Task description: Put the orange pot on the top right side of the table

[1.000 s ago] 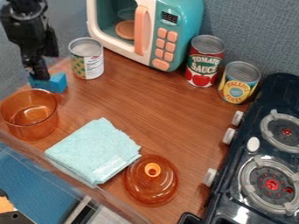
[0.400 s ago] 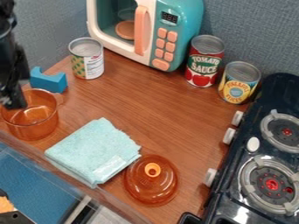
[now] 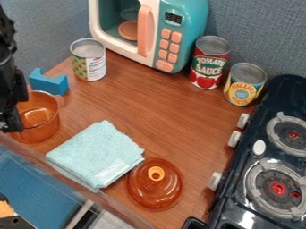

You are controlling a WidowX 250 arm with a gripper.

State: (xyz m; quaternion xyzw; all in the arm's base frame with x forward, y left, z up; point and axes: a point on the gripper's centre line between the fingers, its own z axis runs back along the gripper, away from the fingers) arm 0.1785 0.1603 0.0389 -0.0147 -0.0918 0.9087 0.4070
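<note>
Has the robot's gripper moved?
Yes. The gripper was beyond the orange pot, by the blue block; now it is lower in the picture, at the pot's left side.

My remote arm (image 3: 10,80): black all over, chunky segments, knobbly outline up top, small pale specks low down by the black end effector (image 3: 10,127).

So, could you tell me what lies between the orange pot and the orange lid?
The cloth lies between the pot and the lid in the camera view.
</note>
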